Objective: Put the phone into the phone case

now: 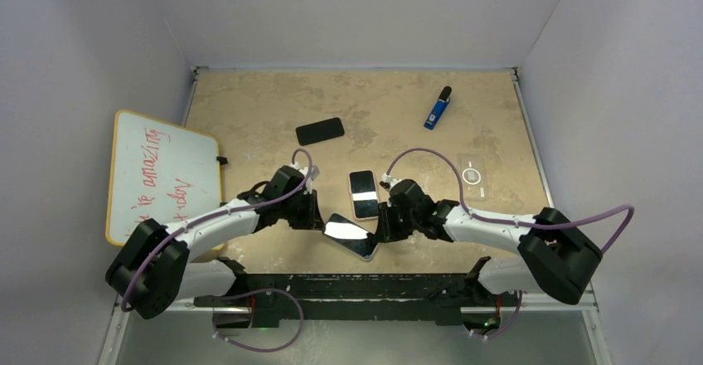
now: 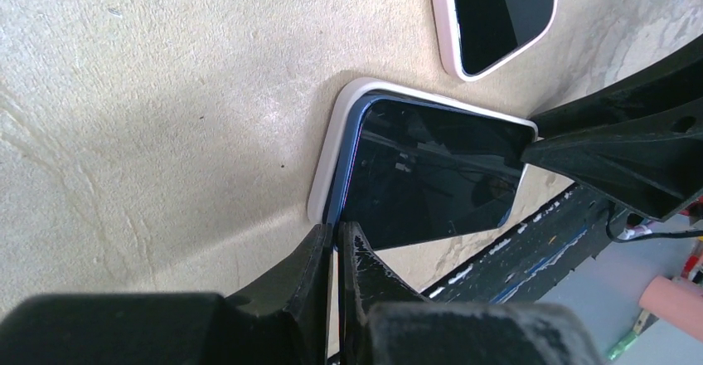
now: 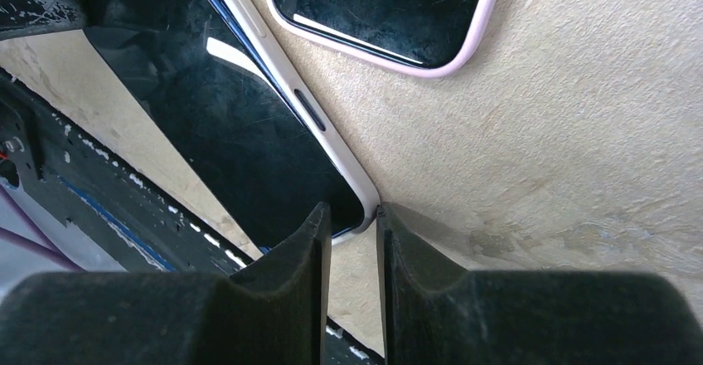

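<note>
1. Phone (image 1: 348, 229), dark-screened, lies partly seated in the white phone case (image 2: 329, 158) at lower centre of the desk (image 1: 249, 99). Its blue edge rides above the case rim.
2. Left claw (image 2: 336, 245) is pressed nearly together, pinching the phone's blue edge at one end.
3. Right claw (image 3: 352, 211) is part open at the case's corner at the opposite end.
4. A pink-cased phone (image 1: 363, 193) lies just above them in the top view.

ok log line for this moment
left gripper: shut on phone | right gripper: part open at white case corner | phone: inside white case, seating unclear
</note>
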Action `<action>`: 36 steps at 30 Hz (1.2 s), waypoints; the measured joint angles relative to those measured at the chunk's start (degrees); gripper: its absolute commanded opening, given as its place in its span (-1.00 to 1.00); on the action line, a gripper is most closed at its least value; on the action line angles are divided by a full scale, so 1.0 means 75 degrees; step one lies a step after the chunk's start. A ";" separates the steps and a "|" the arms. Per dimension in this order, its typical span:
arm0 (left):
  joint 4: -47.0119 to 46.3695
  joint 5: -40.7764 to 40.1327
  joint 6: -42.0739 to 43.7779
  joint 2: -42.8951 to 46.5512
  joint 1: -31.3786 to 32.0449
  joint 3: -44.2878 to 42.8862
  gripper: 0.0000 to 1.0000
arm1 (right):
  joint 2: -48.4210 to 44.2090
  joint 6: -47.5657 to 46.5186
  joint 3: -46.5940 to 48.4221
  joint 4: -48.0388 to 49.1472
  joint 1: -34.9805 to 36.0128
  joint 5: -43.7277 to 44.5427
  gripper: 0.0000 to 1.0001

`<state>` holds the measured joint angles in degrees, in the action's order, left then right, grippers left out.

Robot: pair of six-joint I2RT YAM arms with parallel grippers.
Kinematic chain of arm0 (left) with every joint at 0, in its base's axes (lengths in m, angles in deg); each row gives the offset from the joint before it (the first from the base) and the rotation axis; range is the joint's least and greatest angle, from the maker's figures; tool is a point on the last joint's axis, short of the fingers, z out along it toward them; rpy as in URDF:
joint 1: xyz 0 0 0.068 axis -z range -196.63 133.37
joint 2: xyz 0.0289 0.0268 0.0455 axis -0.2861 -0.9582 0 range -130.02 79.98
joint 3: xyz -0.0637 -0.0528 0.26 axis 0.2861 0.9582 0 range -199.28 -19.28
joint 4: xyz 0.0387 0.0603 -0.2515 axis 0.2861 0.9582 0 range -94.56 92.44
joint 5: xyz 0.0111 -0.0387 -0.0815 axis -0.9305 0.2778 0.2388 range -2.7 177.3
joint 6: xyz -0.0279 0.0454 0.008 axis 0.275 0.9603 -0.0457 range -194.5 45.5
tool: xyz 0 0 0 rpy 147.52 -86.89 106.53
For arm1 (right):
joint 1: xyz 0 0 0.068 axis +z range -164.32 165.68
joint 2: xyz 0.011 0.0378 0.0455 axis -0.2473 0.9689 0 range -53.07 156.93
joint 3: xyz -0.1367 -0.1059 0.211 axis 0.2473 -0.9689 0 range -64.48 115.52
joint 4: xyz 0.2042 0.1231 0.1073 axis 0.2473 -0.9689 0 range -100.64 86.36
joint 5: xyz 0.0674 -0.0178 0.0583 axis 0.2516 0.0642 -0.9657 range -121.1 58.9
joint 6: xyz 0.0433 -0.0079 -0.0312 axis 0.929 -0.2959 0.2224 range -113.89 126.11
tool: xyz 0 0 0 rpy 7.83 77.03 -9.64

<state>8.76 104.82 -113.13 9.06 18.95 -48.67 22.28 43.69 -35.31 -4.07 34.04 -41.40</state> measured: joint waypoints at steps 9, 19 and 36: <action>-0.0038 -0.0294 -0.0108 -0.0073 0.0178 -0.0032 -0.42 | -0.0073 0.0073 -0.0093 0.0090 -0.0023 -0.0029 -0.46; 0.0781 -0.0688 -0.0114 0.0414 0.0283 -0.0187 -0.18 | -0.0364 0.0099 -0.0207 -0.0012 0.0000 -0.0309 -0.32; 0.0029 0.0096 -0.0644 0.0673 0.0283 0.0408 -0.31 | -0.0332 -0.0227 0.0128 -0.0117 -0.0017 -0.0172 0.20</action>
<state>8.98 105.54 -117.96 14.11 21.07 -45.61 19.79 41.99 -34.35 -4.94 33.91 -42.69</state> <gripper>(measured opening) 0.365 0.565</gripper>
